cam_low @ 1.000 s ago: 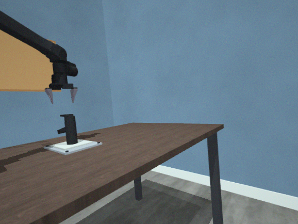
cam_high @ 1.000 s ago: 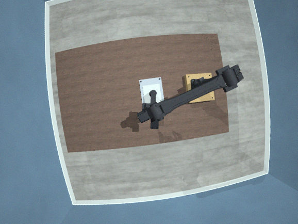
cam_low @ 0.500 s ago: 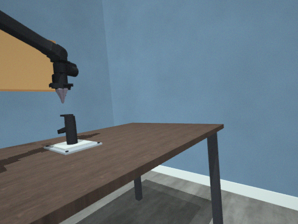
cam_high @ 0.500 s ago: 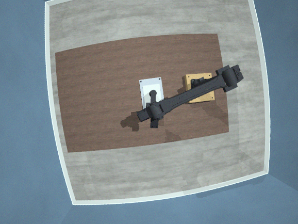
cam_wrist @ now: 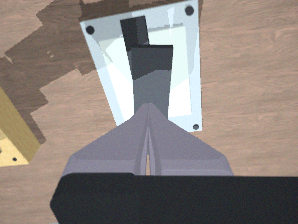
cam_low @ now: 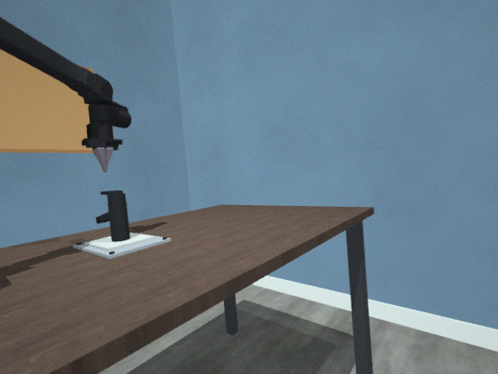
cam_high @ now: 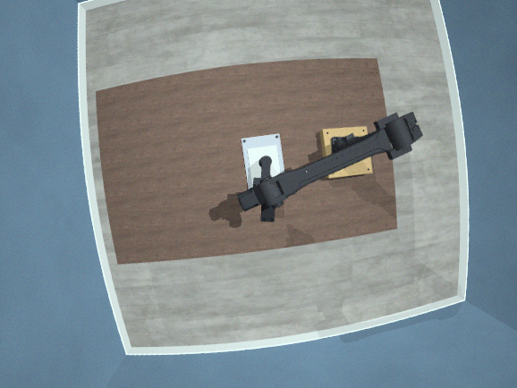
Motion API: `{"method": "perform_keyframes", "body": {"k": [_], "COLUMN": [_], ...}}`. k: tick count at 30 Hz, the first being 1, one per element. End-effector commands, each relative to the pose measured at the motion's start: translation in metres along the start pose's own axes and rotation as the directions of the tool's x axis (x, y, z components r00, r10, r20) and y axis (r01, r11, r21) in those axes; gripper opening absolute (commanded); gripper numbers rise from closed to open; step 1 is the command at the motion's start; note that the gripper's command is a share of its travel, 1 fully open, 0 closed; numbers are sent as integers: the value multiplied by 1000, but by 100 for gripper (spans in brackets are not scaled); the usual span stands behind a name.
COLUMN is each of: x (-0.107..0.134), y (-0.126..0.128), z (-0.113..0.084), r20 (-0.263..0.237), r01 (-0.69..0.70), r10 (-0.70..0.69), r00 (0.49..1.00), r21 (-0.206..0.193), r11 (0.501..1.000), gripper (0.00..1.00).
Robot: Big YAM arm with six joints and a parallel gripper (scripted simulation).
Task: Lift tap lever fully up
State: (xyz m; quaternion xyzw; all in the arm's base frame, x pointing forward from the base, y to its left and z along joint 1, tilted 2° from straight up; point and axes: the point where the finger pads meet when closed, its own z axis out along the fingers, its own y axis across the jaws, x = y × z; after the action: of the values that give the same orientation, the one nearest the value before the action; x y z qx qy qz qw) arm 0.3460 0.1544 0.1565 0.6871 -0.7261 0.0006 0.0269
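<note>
A dark tap [cam_low: 117, 215] stands upright on a white base plate [cam_low: 121, 248] on the brown table. Its flat lever [cam_low: 112, 193] lies level on top and its spout [cam_low: 102, 219] points left. From above, the tap [cam_high: 265, 164] sits on the plate [cam_high: 263, 157], partly under my arm. My gripper [cam_low: 104, 165] points straight down, shut with nothing between the fingers, its tips a short way above the lever and clear of it. In the wrist view the closed fingers [cam_wrist: 148, 117] meet over the tap body [cam_wrist: 150, 75].
My arm's yellow mounting block [cam_high: 345, 153] sits on the table to the right of the plate. The arm [cam_high: 331, 156] stretches from it across to the tap. An orange panel [cam_low: 36, 108] hangs on the wall behind the arm.
</note>
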Motion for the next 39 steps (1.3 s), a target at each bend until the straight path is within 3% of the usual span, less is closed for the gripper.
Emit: {"method": "perform_keyframes", "body": {"k": [1, 15, 16, 39], "x": [2, 1, 1, 1], "y": [-9, -9, -9, -9], "z": [-20, -20, -20, -20], "r20": [25, 25, 25, 25], "r01": [-20, -20, -20, -20], "r10": [19, 18, 18, 18], "r00": [1000, 1000, 1000, 1000], "r21": [49, 49, 49, 49], "r11": [999, 999, 999, 999], "gripper": [0, 0, 69, 69]}}
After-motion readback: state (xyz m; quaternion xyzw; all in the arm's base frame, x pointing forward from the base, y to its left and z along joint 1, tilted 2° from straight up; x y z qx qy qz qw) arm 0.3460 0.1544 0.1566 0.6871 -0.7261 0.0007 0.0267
